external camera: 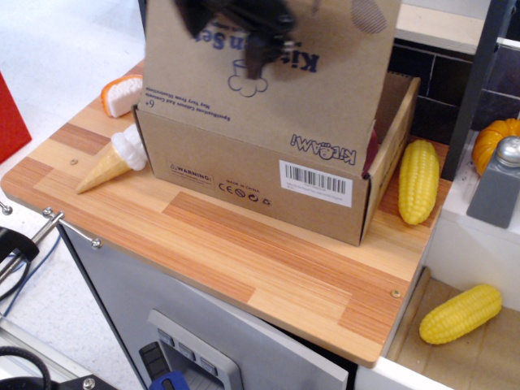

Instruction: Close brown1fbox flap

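Note:
The brown cardboard box (pixel 244 175) stands on the wooden counter, with its white barcode label (pixel 315 180) and black warning print on the front long side. Its front flap (pixel 325 89) stands upright above the front wall, its printed "Kitchen Set" face toward the camera. My gripper (pixel 244 32) is a dark blurred shape at the top of the view, in front of the flap's upper part. Its jaws are too blurred to read. The flap hides the inside of the box except a sliver of pink at its right edge.
A toy ice cream cone (pixel 114 160) lies left of the box, with an orange and white toy (pixel 122 92) behind it. A yellow corn cob (pixel 418 180) lies right of the box, another (pixel 461 313) lower right. A grey bottle (pixel 504 183) and a pumpkin (pixel 491 138) stand at the right.

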You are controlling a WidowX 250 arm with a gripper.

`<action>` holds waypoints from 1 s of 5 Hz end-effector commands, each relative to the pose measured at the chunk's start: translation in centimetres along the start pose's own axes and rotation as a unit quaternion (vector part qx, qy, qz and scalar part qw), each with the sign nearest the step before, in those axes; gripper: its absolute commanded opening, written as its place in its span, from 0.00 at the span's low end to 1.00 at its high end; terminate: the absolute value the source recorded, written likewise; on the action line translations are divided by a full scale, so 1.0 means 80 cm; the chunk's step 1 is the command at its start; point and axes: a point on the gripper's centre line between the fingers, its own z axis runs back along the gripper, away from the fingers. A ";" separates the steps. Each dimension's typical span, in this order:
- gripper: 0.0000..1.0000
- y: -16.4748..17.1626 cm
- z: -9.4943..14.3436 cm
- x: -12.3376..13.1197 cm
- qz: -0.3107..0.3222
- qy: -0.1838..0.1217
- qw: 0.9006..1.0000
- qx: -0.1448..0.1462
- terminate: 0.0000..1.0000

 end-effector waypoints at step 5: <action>1.00 -0.013 -0.056 0.040 0.047 -0.005 0.997 -0.060 0.00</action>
